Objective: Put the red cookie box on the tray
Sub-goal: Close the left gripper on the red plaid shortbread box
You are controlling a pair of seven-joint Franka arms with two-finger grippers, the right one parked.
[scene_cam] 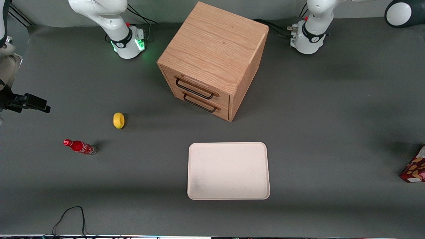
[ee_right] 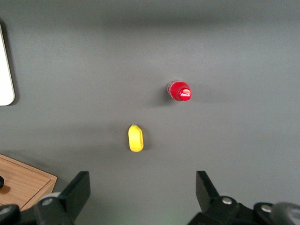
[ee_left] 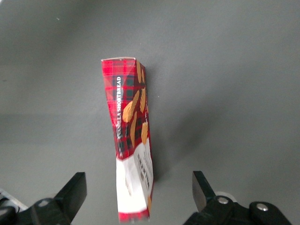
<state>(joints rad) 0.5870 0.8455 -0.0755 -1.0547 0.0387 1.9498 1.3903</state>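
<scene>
Hovering above the red cookie box, the gripper has its fingers spread wide with nothing between them. The box lies flat on the grey table at the working arm's end, cut off by the frame edge in the front view, well apart from the cream tray. To do the pickup well, I judge the arm should descend straight, straddle the narrow width near the box's middle, and close squarely so the long cardboard does not swing.
</scene>
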